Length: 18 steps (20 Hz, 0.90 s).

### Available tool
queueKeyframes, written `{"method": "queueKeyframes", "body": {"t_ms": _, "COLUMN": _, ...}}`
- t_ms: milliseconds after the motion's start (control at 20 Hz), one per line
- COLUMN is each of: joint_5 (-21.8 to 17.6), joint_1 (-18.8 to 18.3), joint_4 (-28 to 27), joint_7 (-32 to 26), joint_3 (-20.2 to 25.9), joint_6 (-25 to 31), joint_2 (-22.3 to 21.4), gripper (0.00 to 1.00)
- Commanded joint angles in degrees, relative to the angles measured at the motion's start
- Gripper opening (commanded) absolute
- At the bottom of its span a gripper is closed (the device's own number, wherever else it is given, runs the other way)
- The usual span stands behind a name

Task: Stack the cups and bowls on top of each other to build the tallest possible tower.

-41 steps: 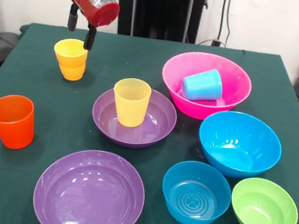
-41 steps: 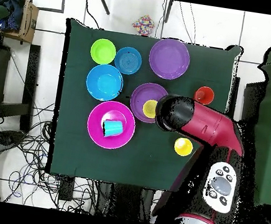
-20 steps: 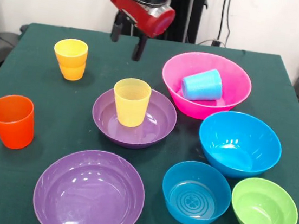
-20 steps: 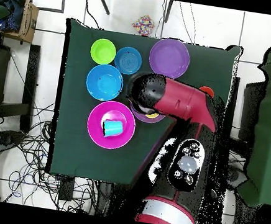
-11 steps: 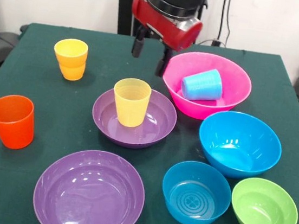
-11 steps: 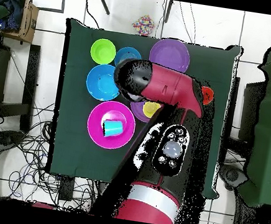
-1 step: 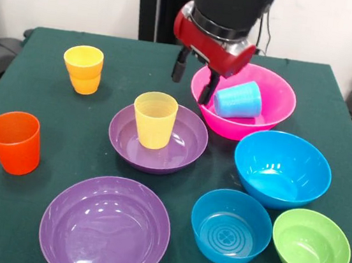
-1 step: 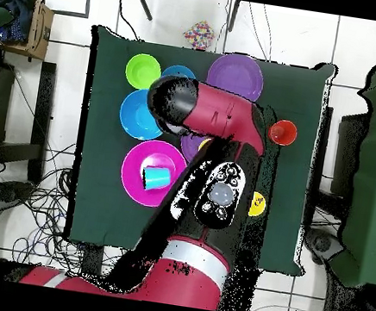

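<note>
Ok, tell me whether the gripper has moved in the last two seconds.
Yes. In the front view the gripper has swung rightward, from above the stacked yellow cups to the pink bowl rim.

One camera faces the table (image 7: 52, 91) obliquely from across; another looks straight down on it whole.

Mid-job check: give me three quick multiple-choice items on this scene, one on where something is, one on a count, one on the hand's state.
1. Where is the light blue cup?
A. On its side in the pink bowl
B. Upright in a purple bowl
C. On the cloth

2. How many purple bowls?
A. One
B. Two
C. Three

3. The hand is:
A. Shut on a cup
B. Open and empty
C. Out of view

Answers: 1 A, the light blue cup lies tipped in the pink bowl. 2 B, one purple bowl is empty and the other holds a yellow cup. 3 B, the hand has spread fingers holding nothing.
</note>
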Motion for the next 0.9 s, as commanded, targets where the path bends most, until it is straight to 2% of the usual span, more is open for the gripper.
{"method": "queueKeyframes", "body": {"t_ms": 50, "joint_5": 2.37, "joint_1": 2.09, "joint_4": -2.42, "joint_7": 15.48, "joint_3": 2.02, "joint_6": 2.24, "joint_2": 4.7, "gripper": 1.0}}
{"method": "queueKeyframes", "body": {"t_ms": 200, "joint_5": 3.46, "joint_1": 3.12, "joint_4": -4.54, "joint_7": 16.98, "joint_3": 1.01, "joint_6": 3.65, "joint_2": 5.98, "gripper": 1.0}}
{"method": "queueKeyframes", "body": {"t_ms": 550, "joint_5": 5.41, "joint_1": 4.28, "joint_4": -12.76, "joint_7": 20.93, "joint_3": -0.91, "joint_6": 5.65, "joint_2": 12.7, "gripper": 1.0}}
{"method": "queueKeyframes", "body": {"t_ms": 900, "joint_5": 6.97, "joint_1": 5.29, "joint_4": -19.5, "joint_7": 24.15, "joint_3": -3.23, "joint_6": 9.63, "joint_2": 16.03, "gripper": 1.0}}
